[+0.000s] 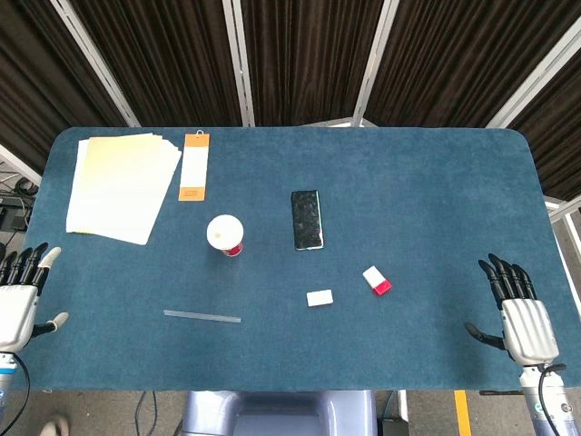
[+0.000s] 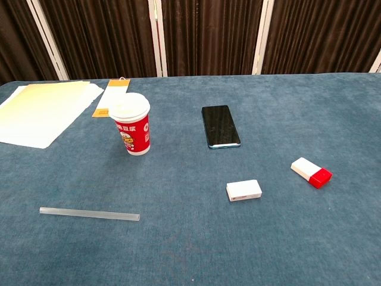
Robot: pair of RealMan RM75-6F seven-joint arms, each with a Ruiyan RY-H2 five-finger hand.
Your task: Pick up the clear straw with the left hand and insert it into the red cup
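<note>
Task not started; clear plastic straw [image 2: 89, 214] lies flat on the blue table [image 1: 418, 182], near its front edge, well apart from the red paper cup with white lid [image 2: 131, 127]; cup upright, lid on, contents hidden; left hand [image 1: 22, 295] at table's left edge, fingers apart, empty; right hand [image 1: 519, 309] likewise empty; pick and insert both remain.

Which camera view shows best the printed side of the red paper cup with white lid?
The chest view: it sees the red paper cup with white lid from the side, so the red wall and its print show. The head view looks down on it, showing mostly the lid and a red sliver.
</note>
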